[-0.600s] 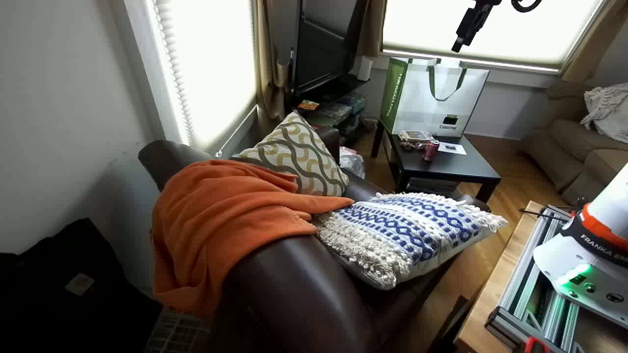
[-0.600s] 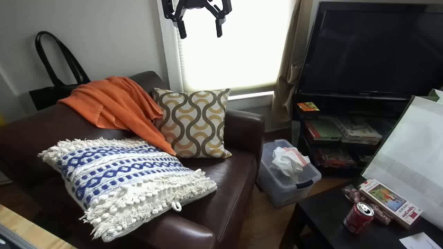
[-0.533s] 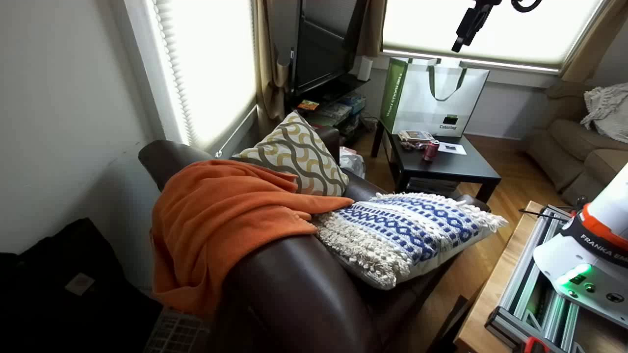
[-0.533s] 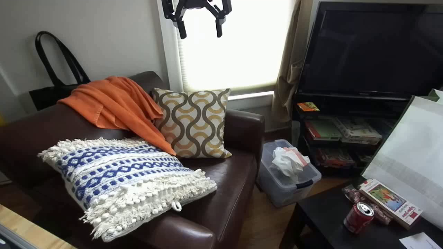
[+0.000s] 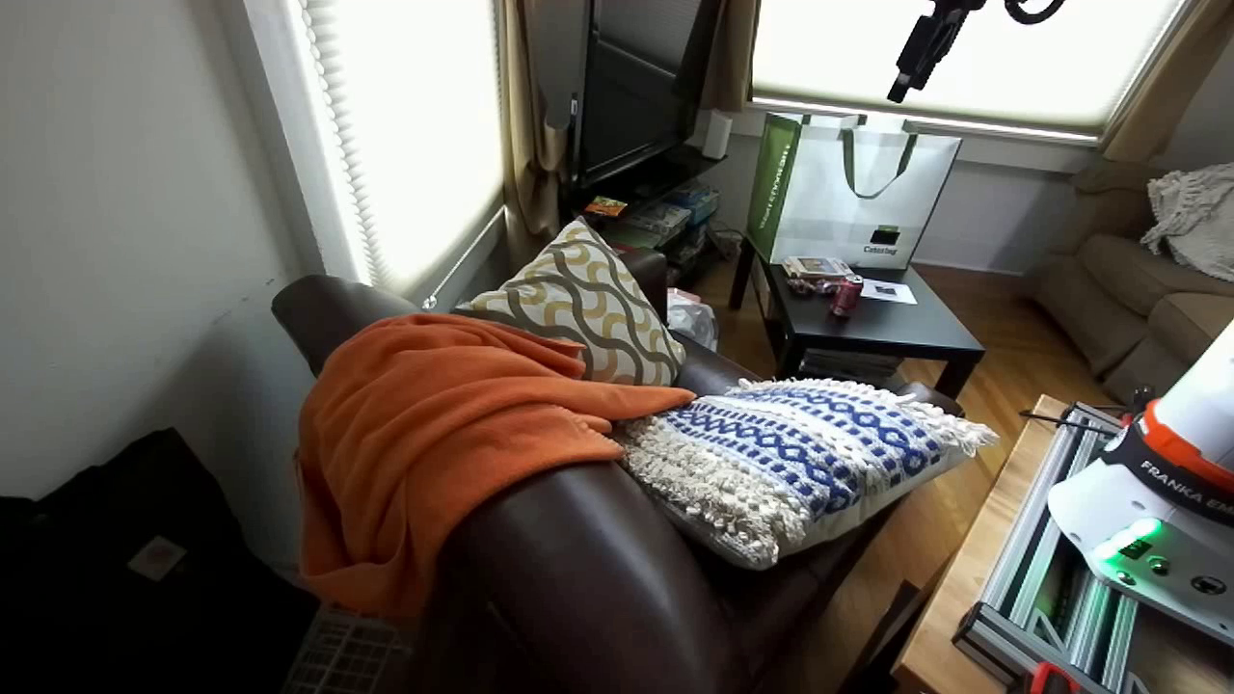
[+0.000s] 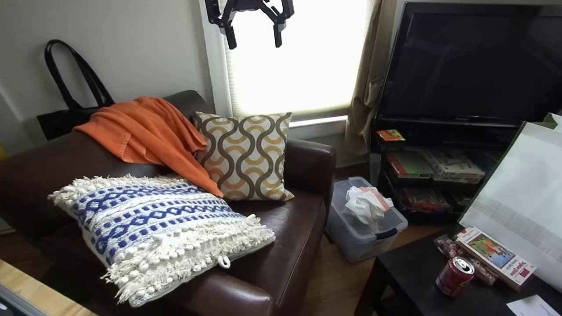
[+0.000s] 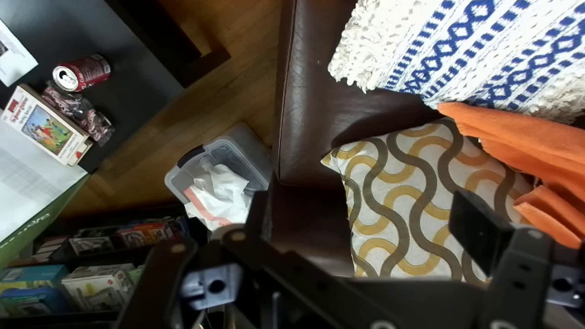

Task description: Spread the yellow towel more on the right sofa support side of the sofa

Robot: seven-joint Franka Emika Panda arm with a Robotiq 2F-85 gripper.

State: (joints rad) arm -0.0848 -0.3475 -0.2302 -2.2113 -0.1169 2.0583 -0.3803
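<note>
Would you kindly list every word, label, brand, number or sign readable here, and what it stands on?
"FRANKA EM", cut by the picture edge: black band on the robot arm.
"Catering": white shopping bag.
Too small or blurred to read: print on the bag's green side panel, book, red drink can, shelved boxes, television, tote patch and white sheet.

With the propped throw pillow (image 6: pixel 248 153) as my dial's centre in an exterior view, my gripper (image 6: pixel 255 46) hangs at 12 o'clock, before the window blind (image 6: pixel 307 70). Toward 7:30 the other throw pillow (image 6: pixel 162 224) lies on the sofa (image 6: pixel 279 219). At 9 the towel (image 6: pixel 142 131) drapes over the backrest (image 6: pixel 39 171), its tip between the two pillows; the tote bag (image 6: pixel 61 123) stands behind. At 4 come the storage bin (image 6: pixel 353 246) beside the sofa, then a soda can (image 6: pixel 454 277) on the coffee table (image 6: pixel 412 265). The television (image 6: pixel 472 63) is at 2.
</note>
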